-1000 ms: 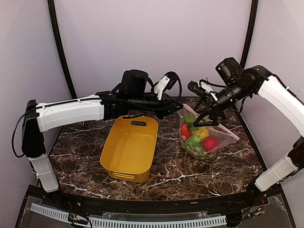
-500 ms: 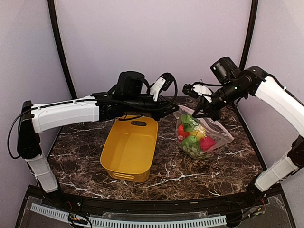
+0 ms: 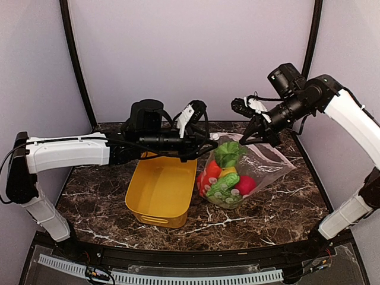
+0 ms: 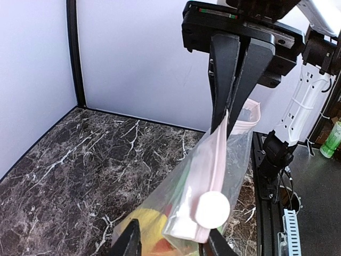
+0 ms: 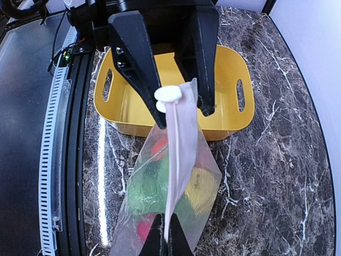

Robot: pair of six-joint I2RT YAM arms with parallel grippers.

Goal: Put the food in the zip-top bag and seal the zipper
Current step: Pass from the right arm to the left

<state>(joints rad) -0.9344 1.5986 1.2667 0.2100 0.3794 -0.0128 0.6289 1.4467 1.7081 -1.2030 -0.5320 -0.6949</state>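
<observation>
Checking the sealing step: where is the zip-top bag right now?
Top view: the zip-top bag sits right of centre beside the yellow tub, its pinkish zipper strip clamped by the right gripper and running between the open jaws of the left gripper.

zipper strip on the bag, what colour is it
The zipper strip is pale pink, clearest in the right wrist view.

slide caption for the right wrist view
The right fingers pinch the zip-top bag's pink zipper, stretched toward the left fingers straddling it; toy food inside, yellow tub behind.
</observation>
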